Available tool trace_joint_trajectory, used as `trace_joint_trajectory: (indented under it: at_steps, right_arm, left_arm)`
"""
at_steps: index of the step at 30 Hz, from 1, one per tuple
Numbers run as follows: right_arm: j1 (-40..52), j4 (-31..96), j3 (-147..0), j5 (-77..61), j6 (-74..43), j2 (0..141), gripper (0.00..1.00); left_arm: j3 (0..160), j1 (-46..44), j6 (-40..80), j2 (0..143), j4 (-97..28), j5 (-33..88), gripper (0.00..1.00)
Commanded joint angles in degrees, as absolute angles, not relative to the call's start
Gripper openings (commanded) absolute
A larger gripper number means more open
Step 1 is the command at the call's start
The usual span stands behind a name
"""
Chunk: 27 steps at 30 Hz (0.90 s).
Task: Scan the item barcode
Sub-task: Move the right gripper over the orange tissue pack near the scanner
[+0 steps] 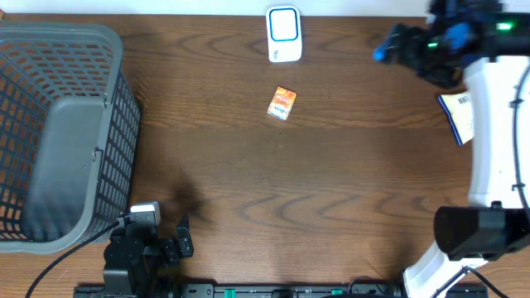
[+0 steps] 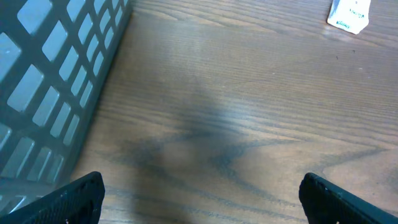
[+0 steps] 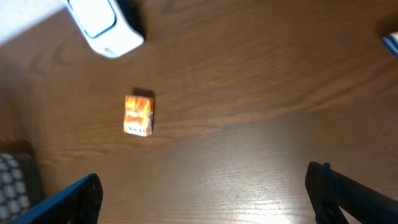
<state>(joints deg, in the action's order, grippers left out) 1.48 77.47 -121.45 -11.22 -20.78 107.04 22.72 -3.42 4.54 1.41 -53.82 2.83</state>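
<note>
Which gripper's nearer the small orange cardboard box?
Right. The right gripper hovers open, beyond and right of the orange box; the left gripper sits open at the near edge by the grey basket, farther off.

The basket (image 1: 58, 132) sits at the left of the table (image 1: 331, 190). The scanner (image 1: 283, 33) is top middle, the small box (image 1: 282, 103) just below it. A packet (image 1: 458, 116) lies far right, by my right arm (image 1: 497, 124).

Lab-style checkout mock-up: scanner (image 1: 283, 33), mesh basket (image 1: 116, 141), wood tbl (image 1: 348, 190)

A grey mesh basket (image 1: 16, 124) sits at the wooden table's (image 1: 331, 190) left edge.
</note>
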Motion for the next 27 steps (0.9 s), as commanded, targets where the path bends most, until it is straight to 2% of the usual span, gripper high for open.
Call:
trace_joint_trajectory:
  at_steps: [1,7,11,13,19,21,22,24,25,26,27]
  right_arm:
    - [8.2,75.9,-117.9,-4.2,-20.7,108.2,0.99]
    - [16.2,65.8,-105.5,-2.5,-25.8,110.3,0.99]
    - [18.4,57.2,-98.3,-3.1,-32.0,110.8,0.99]
    - [19.1,51.9,-95.7,-5.4,-31.4,110.9,0.99]
    - [22.8,37.3,-91.8,-8.5,0.8,111.1,0.99]
    - [23.4,34.8,-91.3,-7.6,6.2,111.7,0.97]
    - [23.4,33.1,-91.2,-6.5,8.0,112.2,0.91]
    - [23.2,30.1,-91.1,-4.1,11.1,113.6,0.72]
    - [23.0,29.0,-91.1,-3.4,11.7,114.3,0.71]
    - [22.9,28.3,-91.1,-3.6,11.6,115.0,0.77]
    - [22.7,27.7,-91.1,-4.9,11.7,115.8,0.91]
  left_arm:
    - [22.5,-3.2,5.0,1.3,-54.0,2.5,1.00]
    - [22.5,-3.2,5.0,1.3,-54.0,2.5,1.00]
    - [22.5,-3.2,5.0,1.3,-54.0,2.5,1.00]
    - [22.5,-3.2,5.0,1.3,-54.0,2.5,1.00]
    - [22.5,-3.2,5.0,1.3,-54.0,2.5,1.00]
    - [22.5,-3.2,5.0,1.3,-54.0,2.5,1.00]
    - [22.5,-3.2,5.0,1.3,-54.0,2.5,1.00]
    - [22.5,-3.2,5.0,1.3,-54.0,2.5,1.00]
    - [22.5,-3.2,5.0,1.3,-54.0,2.5,1.00]
    - [22.5,-3.2,5.0,1.3,-54.0,2.5,1.00]
    - [22.5,-3.2,5.0,1.3,-54.0,2.5,1.00]
